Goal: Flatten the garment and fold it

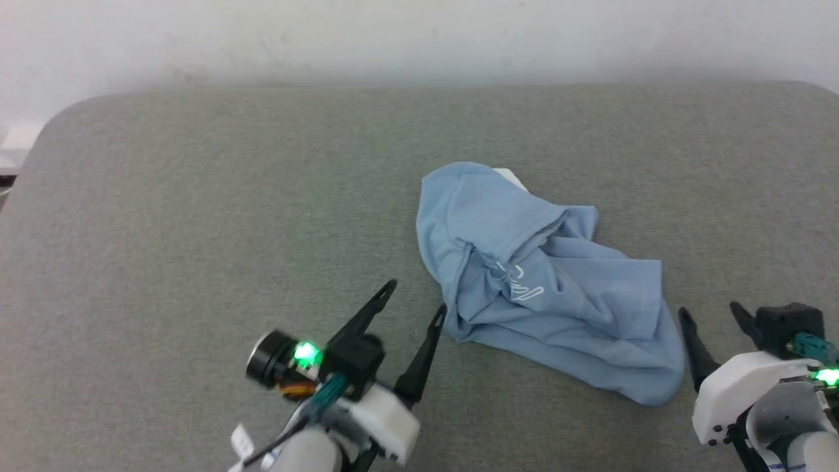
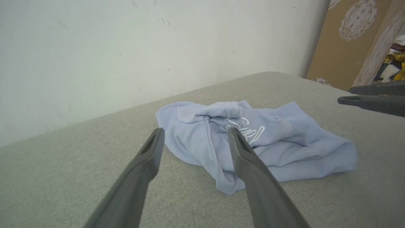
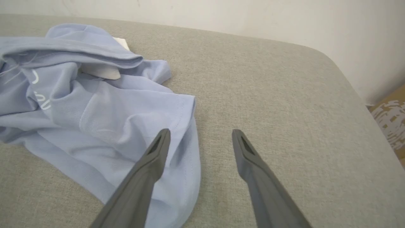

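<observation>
While the light blue polo shirt (image 1: 537, 282) lies crumpled on the grey fabric surface (image 1: 196, 196), flattening looks unstarted: left pincer (image 1: 416, 296) and right pincer (image 1: 709, 308) both spread, empty (flanking it); next, probably grip opposite hems.

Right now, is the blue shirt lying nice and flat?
No, the shirt lies bunched in a wrinkled heap on the grey surface.

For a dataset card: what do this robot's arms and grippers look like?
The left gripper and right gripper each have two long, tapering dark grey fingers, slotted near the tip, on white housings with green lights. Teal cables run beside both; the left carries a black cylinder.
</observation>
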`<state>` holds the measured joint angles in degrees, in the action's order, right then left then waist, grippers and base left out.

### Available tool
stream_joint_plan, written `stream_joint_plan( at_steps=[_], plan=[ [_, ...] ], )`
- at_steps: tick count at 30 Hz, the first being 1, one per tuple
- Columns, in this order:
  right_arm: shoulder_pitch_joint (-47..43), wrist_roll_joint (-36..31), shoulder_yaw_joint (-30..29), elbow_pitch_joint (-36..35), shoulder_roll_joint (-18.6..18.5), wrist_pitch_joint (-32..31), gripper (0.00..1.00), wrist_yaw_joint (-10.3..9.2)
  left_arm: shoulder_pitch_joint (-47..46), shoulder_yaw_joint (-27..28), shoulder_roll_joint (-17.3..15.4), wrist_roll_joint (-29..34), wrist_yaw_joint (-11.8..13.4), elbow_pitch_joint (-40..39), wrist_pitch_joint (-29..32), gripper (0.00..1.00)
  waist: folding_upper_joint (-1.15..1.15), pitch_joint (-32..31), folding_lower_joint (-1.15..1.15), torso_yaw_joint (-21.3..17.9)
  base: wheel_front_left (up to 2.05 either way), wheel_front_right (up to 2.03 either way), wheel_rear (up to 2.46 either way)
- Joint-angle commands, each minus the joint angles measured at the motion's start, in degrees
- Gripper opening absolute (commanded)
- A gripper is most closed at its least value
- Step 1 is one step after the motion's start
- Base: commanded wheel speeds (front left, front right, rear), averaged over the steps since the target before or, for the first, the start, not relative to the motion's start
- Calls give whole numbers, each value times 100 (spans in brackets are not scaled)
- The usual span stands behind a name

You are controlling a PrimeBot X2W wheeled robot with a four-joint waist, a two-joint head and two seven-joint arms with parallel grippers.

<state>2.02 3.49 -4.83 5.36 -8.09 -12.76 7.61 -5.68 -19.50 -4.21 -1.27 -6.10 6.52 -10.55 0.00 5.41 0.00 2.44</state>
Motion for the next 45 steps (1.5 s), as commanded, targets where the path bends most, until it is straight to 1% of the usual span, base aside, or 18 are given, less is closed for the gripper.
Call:
stream_joint_plan(
  at_steps=[1, 5, 9, 11, 16, 19, 20, 21, 24, 26, 27, 32, 34, 35, 37, 41, 42, 45],
  plan=[
    [-120, -54, -110, -241, 90, 60, 100, -12, -385, -175, -64, 131, -58, 105, 319, 100, 0, 87, 0, -308, 0, 0, 0],
    [-171, -68, -225, -599, 261, 83, 100, -12, -1118, -575, -127, 205, -111, 411, 1078, 100, 0, 312, 0, -597, 0, 0, 0],
    [-180, -85, -300, -640, 334, 95, 100, -12, -1811, -963, -100, 81, -132, 688, 1751, 100, 0, 545, 0, -786, 0, 0, 0],
    [-168, -85, -316, -608, 360, 116, 100, -12, -2134, -1161, -150, 36, -135, 843, 2085, 100, 0, 643, 0, -873, 0, 0, 0],
    [-111, -81, -348, -484, 421, 206, 100, -12, -2735, -1397, -364, -22, -137, 1239, 2753, 100, 0, 816, 0, -1036, 0, 0, 0],
    [-75, -78, -365, -388, 446, 277, 100, -12, -2960, -1452, -456, 42, -137, 1360, 2906, 100, 0, 883, 0, -1083, 0, 0, 0],
    [-62, -78, -371, -356, 454, 299, 100, -12, -2995, -1480, -460, 12, -137, 1395, 2938, 44, 0, 895, 0, -1090, 0, 0, 0],
    [-51, -79, -377, -326, 460, 321, 100, -12, -3012, -1461, -442, -66, -137, 1399, 2913, 0, 0, 907, 0, -1093, 0, 0, 0],
    [-32, -87, -414, -234, 478, 381, 100, -12, -3051, -1388, -394, -224, -116, 1333, 2737, 0, 0, 915, 0, -1048, 0, 0, 0],
    [-34, -93, -420, -174, 487, 398, 100, -12, -3026, -1230, -328, -380, -2, 1231, 2503, 0, 0, 887, 0, -982, 0, 0, 0],
    [-34, -93, -420, -174, 487, 398, 100, -12, -3026, -1230, -328, -380, -2, 1231, 2503, 0, 0, 887, 0, -982, 0, 0, 0],
    [-90, -164, -434, -108, 497, 385, 100, -12, -2803, -593, -260, -879, 416, 908, 1913, 0, 0, 700, 0, -716, 0, 0, 0],
    [-115, -199, -433, -121, 498, 364, 100, -12, -2636, -246, -305, -1081, 637, 772, 1695, 0, 0, 611, 0, -600, 0, 0, 0],
    [-145, -220, -447, -149, 499, 343, 100, -12, -2405, 115, -354, -1308, 846, 672, 1508, 0, 0, 515, 0, -456, 0, 0, 0],
    [-178, -233, -430, -189, 499, 313, 100, -12, -2116, 441, -419, -1523, 1015, 632, 1384, 0, 0, 432, 0, -324, 0, 0, 0],
    [-248, -224, -338, -250, 482, 243, 100, -12, -1399, 1009, -486, -1943, 1293, 718, 1164, 0, 0, 315, 0, -118, 0, 0, 0],
    [-248, -224, -338, -250, 482, 243, 100, -12, -1399, 1009, -486, -1943, 1293, 718, 1164, 0, 0, 315, 0, -118, 0, 0, 0],
    [-284, -192, -266, -289, 456, 201, 100, -12, -850, 1267, -433, -2188, 1427, 945, 1024, 0, 0, 279, 0, 1, 0, 0, 0]
  ],
)
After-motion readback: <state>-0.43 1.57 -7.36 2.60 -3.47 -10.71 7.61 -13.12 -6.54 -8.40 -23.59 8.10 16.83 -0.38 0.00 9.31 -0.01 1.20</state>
